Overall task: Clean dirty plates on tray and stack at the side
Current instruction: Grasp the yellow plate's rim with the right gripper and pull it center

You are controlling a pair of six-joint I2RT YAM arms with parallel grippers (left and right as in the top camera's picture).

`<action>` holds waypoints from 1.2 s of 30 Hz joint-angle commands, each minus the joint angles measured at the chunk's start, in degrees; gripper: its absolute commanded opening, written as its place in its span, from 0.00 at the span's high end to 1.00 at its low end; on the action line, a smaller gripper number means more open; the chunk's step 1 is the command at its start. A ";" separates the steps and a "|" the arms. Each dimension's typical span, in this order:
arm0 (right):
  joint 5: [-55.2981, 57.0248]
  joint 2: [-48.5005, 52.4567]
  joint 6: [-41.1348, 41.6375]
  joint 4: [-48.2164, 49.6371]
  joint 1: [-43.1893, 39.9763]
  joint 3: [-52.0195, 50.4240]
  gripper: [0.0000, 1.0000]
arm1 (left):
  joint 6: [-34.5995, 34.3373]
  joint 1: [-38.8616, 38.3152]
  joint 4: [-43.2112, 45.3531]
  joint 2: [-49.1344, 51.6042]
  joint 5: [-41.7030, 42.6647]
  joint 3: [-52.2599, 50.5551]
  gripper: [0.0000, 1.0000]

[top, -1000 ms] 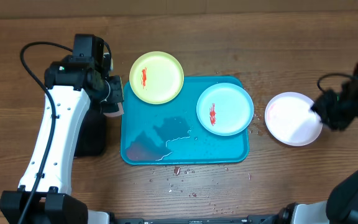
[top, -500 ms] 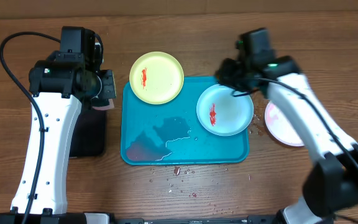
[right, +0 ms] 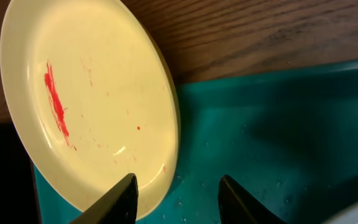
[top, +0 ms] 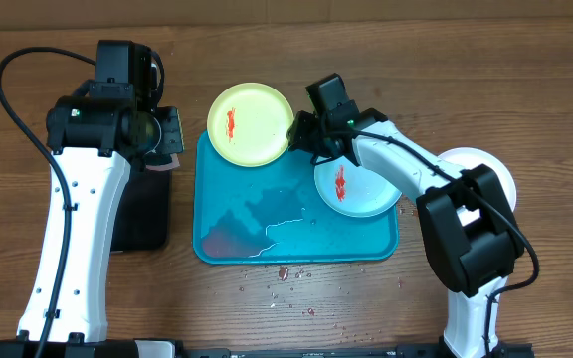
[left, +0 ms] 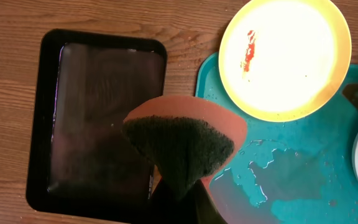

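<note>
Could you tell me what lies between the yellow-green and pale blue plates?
The right gripper, open at the yellow-green plate's rim, in the overhead view.

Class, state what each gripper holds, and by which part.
The left gripper pinches the orange sponge with dark green scouring face by its lower end. The right gripper is open at the round yellow-green plate's rim, holding nothing.

Colours around the turquoise tray (top: 346,234)
A yellow-green plate (top: 257,129) streaked with red is seen at the tray's far left corner, and a pale blue plate (top: 366,199) smeared red on the tray's right half. A white plate (top: 480,159) is seen right of the tray; left of it, a black tray (top: 142,219) and an orange sponge (left: 182,140) faced in dark green. The table (top: 466,60) is brown, wood-grained.
</note>
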 commanded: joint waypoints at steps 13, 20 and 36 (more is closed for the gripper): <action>-4.94 4.39 0.66 -6.84 6.14 0.90 0.95 | -1.49 0.31 -0.17 0.85 2.91 -2.05 0.96; -8.39 0.59 -2.67 -21.77 7.74 2.91 0.93 | -1.51 0.31 0.46 0.92 2.95 -3.15 0.96; 4.31 -0.33 -20.68 -16.31 9.09 2.95 0.55 | -1.95 0.20 0.90 9.11 13.27 -3.19 0.96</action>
